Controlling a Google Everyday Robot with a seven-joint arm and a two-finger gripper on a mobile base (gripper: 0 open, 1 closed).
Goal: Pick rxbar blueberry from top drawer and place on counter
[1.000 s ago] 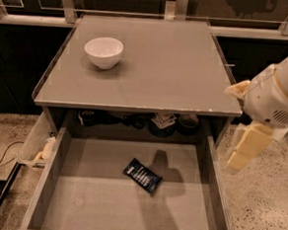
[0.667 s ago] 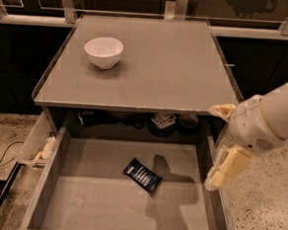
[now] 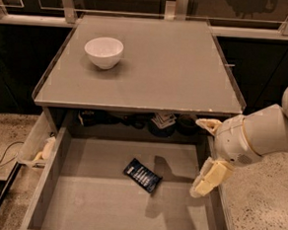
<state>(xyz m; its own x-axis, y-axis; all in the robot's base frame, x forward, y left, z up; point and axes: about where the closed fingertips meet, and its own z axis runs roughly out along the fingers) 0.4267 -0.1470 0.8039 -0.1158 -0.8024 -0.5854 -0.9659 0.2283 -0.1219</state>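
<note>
Brings the gripper (image 3: 196,158) leftward and lower than a second ago, off the corner of the counter (image 3: 177,70) and over the right wall of the open top drawer (image 3: 103,203). Holds it spread wide, gripping nothing. Leaves the rxbar blueberry (image 3: 142,175) flat and unmoved near the middle of the drawer floor, left of the gripper, untouched. Puts the reach under way; probably calls next for a descent onto the bar. Keeps the white bowl (image 3: 104,51) on the counter.
</note>
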